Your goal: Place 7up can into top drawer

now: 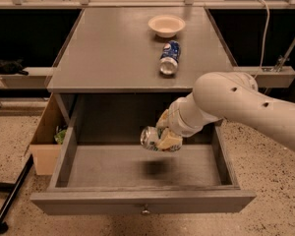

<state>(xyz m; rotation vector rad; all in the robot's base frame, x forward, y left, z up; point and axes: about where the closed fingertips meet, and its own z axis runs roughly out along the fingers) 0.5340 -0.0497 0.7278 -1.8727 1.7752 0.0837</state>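
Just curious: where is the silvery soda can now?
Mid-view, the silvery can is held in the end effector above the open drawer, below the tabletop.

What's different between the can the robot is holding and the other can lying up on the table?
The 7up can is silvery with pale green; the blue can is blue and white. The 7up can is clamped in the gripper, in the air over the open top drawer; the blue can lies free on the cabinet top, near the bowl. Both are small soda cans, tipped sideways.
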